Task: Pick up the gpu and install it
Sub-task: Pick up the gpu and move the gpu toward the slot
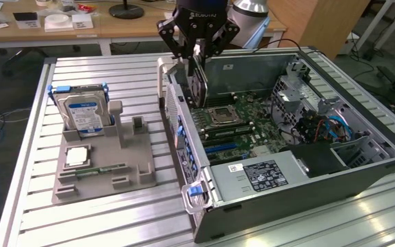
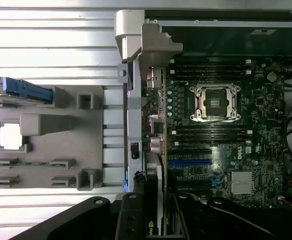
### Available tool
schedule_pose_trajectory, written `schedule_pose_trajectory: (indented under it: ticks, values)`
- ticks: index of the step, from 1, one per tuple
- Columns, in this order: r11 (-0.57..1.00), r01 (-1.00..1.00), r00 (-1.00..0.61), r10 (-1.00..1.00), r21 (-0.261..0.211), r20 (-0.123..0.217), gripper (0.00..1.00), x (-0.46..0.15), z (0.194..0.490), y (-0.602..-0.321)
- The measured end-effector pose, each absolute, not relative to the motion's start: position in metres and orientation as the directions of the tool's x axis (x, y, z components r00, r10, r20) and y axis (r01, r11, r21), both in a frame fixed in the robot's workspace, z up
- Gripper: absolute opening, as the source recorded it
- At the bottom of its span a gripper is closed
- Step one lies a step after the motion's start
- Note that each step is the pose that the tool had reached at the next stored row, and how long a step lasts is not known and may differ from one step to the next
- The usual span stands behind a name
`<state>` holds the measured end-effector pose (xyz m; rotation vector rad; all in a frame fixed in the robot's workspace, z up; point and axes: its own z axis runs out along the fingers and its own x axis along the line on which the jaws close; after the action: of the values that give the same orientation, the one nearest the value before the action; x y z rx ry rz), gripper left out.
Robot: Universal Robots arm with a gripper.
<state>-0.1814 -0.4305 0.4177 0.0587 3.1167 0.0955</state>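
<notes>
1. Gripper (image 1: 199, 54) jaws are being held narrow on the gpu (image 1: 199, 85), which is hanging upright and edge-down from its top. In the wrist view the gripper (image 2: 156, 222) is being seen clamped on both faces of the gpu (image 2: 155, 180).
2. The gpu is being held above the open computer case (image 1: 307, 200), just inside its rear wall (image 1: 177, 113) and clear of the motherboard (image 1: 235, 131). It is not yet seated.
3. Alignment is probably being asked for most here. In the wrist view the card appears to run alongside the rear wall (image 2: 134, 125), across the line of the blue slot (image 2: 188, 162) rather than along it, so its orientation is likely needing correction while it is being held high.
4. Tilt is best avoided. The card's bottom edge should be level over the blue slot (image 1: 218, 148), with the silver bracket end facing the rear wall.
5. Clearance is being judged tight beside the CPU socket (image 1: 221, 116), whose open frame could be struck by a swinging corner. The cables (image 1: 321, 128) are lying well apart.
6. On the counter (image 1: 115, 72), the grey holder (image 1: 108, 180) is carrying the hard drive (image 1: 84, 110) and the memory stick (image 1: 101, 169), both well apart from the gripper.
</notes>
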Motion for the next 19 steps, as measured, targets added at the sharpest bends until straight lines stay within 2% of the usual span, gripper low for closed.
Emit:
schedule_pose_trajectory:
  ticks: [19]
  values:
    - [0.997,0.037,-0.999,0.038,0.062,-0.022,0.27,-0.157,0.418,-0.430]
